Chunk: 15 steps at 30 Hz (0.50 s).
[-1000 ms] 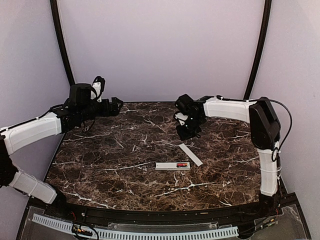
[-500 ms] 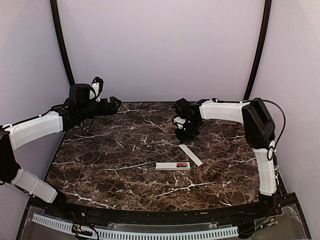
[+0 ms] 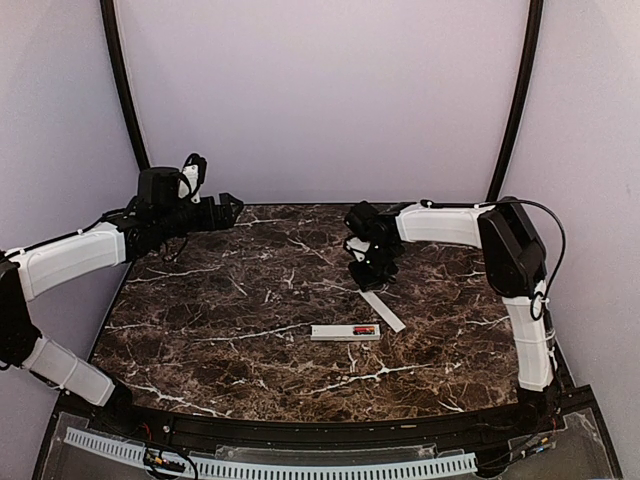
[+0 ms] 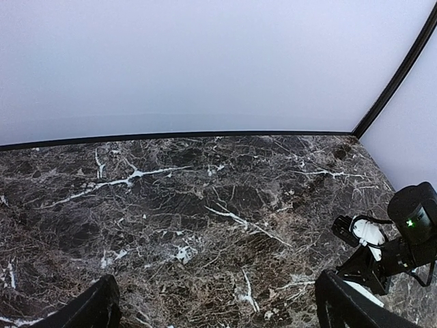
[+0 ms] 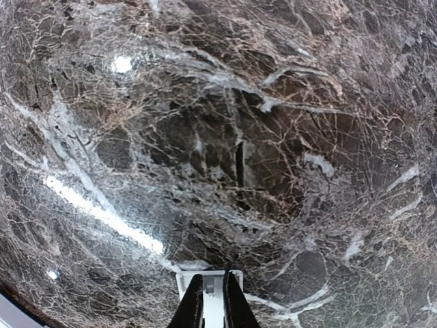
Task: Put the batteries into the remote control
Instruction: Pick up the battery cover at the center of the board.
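The right gripper, fingers now pressed almost together on nothing, has come down over the cover strip, the batteries seemingly already in the remote control.

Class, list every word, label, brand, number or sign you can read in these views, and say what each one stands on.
No text can be read in any view.
The remote control, the red battery at its end and the cover strip are too small to show any print.
The only sign is a green light on the right arm, which has no lettering.
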Available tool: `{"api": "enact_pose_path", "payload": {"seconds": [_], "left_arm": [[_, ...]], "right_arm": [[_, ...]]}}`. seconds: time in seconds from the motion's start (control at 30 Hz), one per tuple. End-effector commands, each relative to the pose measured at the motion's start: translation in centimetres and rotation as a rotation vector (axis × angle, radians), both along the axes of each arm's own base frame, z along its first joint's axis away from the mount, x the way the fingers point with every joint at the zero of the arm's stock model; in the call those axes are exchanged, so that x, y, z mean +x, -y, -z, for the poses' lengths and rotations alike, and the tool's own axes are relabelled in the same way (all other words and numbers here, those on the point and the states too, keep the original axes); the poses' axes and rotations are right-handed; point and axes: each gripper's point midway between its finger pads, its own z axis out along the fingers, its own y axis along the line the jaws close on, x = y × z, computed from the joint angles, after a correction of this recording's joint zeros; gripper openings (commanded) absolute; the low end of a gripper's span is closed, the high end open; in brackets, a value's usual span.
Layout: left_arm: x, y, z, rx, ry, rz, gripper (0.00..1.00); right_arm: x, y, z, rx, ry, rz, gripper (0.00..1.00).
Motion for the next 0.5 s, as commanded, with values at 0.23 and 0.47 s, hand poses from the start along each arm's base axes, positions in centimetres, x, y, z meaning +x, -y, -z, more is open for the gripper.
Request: {"api": "enact_pose_path", "payload": {"seconds": [0.23,0.47], "left_arm": [[-0.1,-0.4,-1.3,-0.009,0.028,-0.001,0.99],[-0.1,-0.5,-1.4,-0.006,0.034,-0.003,0.99]], "right_arm": [[-0.6,0.7,3.0,-0.044,-0.043,0.007,0.00],[0.4,0.8,0.3,-0.028,0.031,0.024,0.00]]}}
